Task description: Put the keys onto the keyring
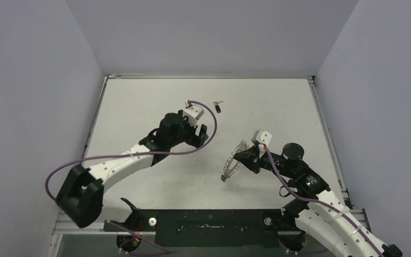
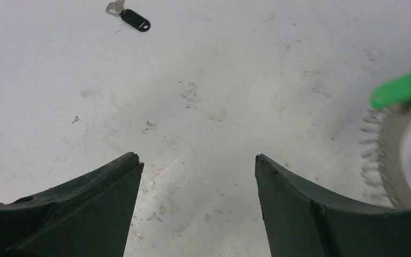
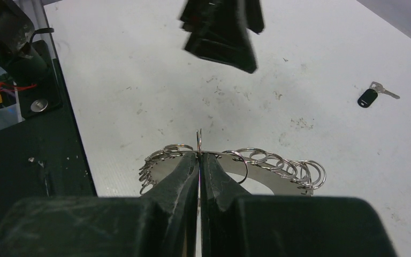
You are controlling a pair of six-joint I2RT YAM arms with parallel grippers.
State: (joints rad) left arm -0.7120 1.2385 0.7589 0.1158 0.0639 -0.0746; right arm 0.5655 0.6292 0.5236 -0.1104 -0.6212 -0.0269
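One small key with a black head [image 1: 218,107] lies on the white table at the back middle; it also shows in the left wrist view [image 2: 135,20] and the right wrist view [image 3: 368,97]. I see no second black-headed key. My right gripper [image 3: 199,155] is shut on the rim of the keyring [image 3: 278,172], a silvery band hung with several small loops, and holds it tilted [image 1: 234,159]. My left gripper [image 2: 198,160] is open and empty above bare table, left of the keyring [image 2: 388,155] and short of the key.
A green-headed key [image 2: 398,90] hangs at the keyring's upper edge. The black base rail [image 1: 208,219] runs along the near edge. The table's side rails [image 1: 326,134] and grey walls bound the space.
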